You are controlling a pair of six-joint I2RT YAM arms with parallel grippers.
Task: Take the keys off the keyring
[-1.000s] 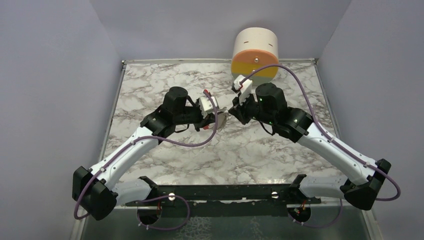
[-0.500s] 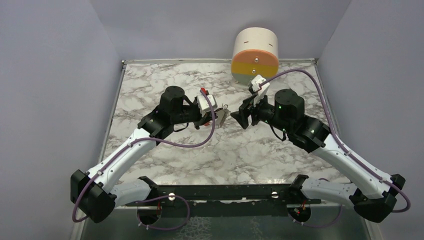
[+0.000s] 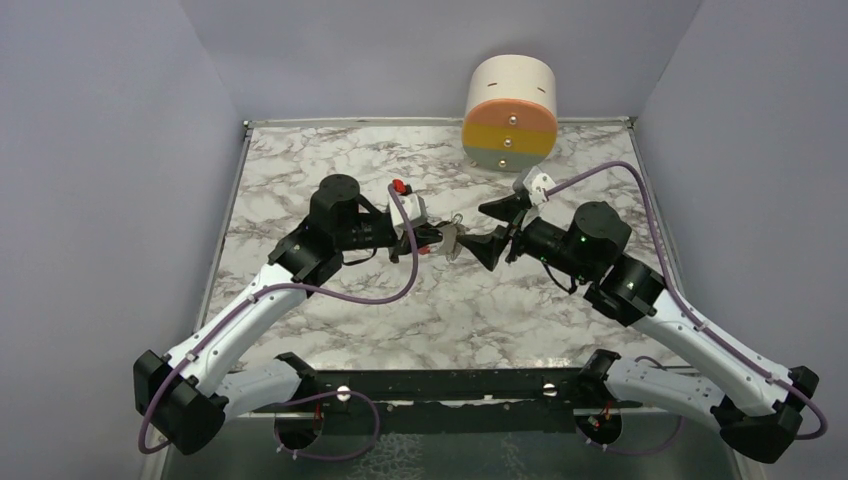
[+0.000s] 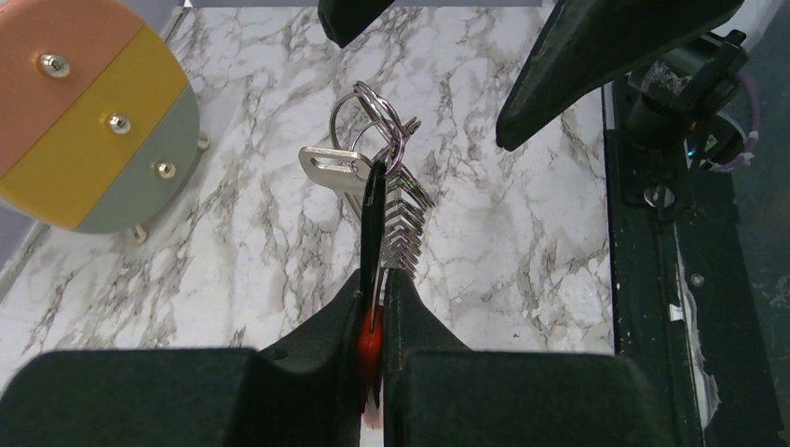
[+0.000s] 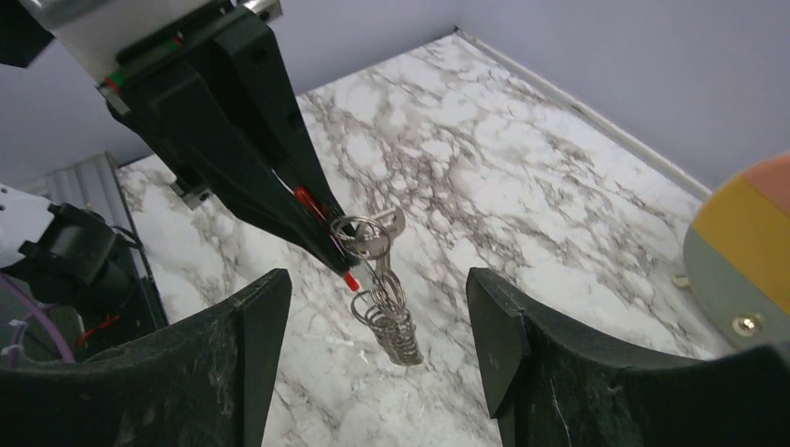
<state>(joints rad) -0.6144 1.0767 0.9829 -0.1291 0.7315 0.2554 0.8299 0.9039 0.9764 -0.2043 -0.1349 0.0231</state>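
Note:
My left gripper [image 4: 377, 277] is shut on the red plastic head [image 4: 371, 346] of one of the keys and holds the bunch in the air over the marble table [image 3: 330, 180]. From its tips a dark blade runs up to the thin wire keyring [image 4: 365, 110]. A flat silver key [image 4: 332, 168] and the silvery jagged chain-like strip [image 4: 407, 219] hang from that ring. My right gripper [image 5: 377, 335] is open, one finger [image 5: 238, 354] on either side of the dangling strip [image 5: 396, 326] without touching it. From above, the bunch [image 3: 453, 240] sits between the left gripper [image 3: 432, 240] and the right gripper [image 3: 490, 230].
A round container [image 3: 510, 110] with cream, orange, yellow and grey bands stands at the back of the table, behind the right gripper. Grey walls close in both sides and the back. The black base rail [image 3: 450, 385] runs along the near edge.
My right gripper has opened and its arm has swung out to the right and turned so the jaws face the bunch. The left gripper shifted slightly, still holding the keys.

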